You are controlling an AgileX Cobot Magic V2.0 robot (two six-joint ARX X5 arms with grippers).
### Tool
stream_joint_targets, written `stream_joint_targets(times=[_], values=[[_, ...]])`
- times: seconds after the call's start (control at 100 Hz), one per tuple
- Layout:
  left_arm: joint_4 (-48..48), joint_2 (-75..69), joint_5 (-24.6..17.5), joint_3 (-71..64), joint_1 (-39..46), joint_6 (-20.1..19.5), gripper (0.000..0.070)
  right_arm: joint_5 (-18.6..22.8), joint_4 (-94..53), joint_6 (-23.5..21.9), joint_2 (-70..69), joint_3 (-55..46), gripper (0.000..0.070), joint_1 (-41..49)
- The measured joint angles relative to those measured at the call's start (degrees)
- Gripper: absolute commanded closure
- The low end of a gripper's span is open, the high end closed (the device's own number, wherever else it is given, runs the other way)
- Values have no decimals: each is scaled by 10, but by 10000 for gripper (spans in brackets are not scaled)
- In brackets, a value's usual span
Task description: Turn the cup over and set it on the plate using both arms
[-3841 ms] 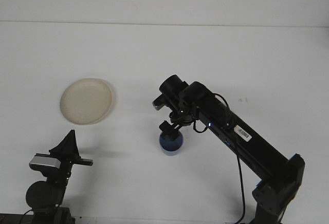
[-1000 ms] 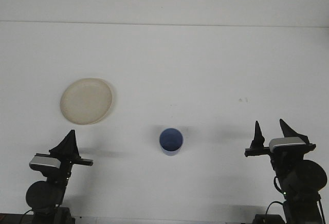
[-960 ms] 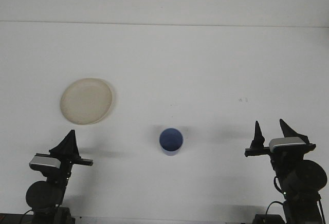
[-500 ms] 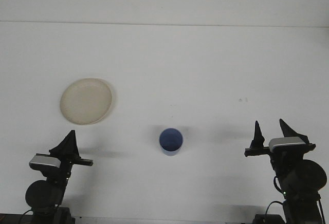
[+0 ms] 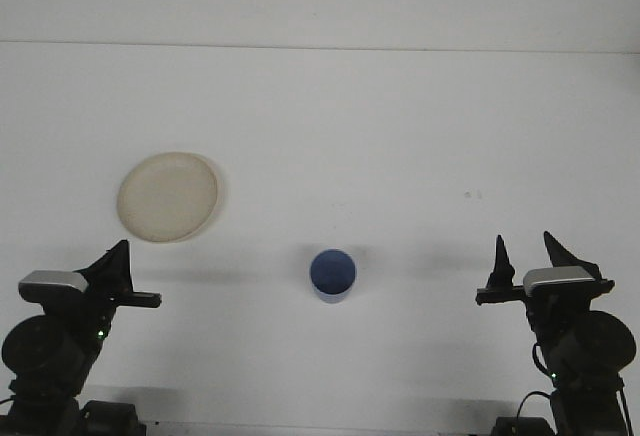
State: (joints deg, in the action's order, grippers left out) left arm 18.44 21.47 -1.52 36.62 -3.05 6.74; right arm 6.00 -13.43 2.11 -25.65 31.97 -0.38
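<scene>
The cup is blue inside and out. The plate is a plain pale cream. The surface is plain white. Both arms are black, and each tool, left and right, carries a silver-grey block.

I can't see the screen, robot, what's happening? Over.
Right gripper open, empty. Left gripper moving. Blue cup upright on table, off the plate. Nothing blocking.
</scene>
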Motion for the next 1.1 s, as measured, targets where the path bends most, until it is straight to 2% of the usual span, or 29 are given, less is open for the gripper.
stream_joint_targets(times=[0.29,0.52,0.67,1.04,1.1], values=[[202,181,0,186,0,-24,688,0,-1,0,0,0,220,0],[334,273,0,237,0,-46,688,0,-4,0,0,0,220,0],[360,297,0,237,0,-53,688,0,-4,0,0,0,220,0],[356,298,0,238,0,-54,681,0,-4,0,0,0,220,0],[356,298,0,238,0,-54,654,0,-4,0,0,0,220,0]])
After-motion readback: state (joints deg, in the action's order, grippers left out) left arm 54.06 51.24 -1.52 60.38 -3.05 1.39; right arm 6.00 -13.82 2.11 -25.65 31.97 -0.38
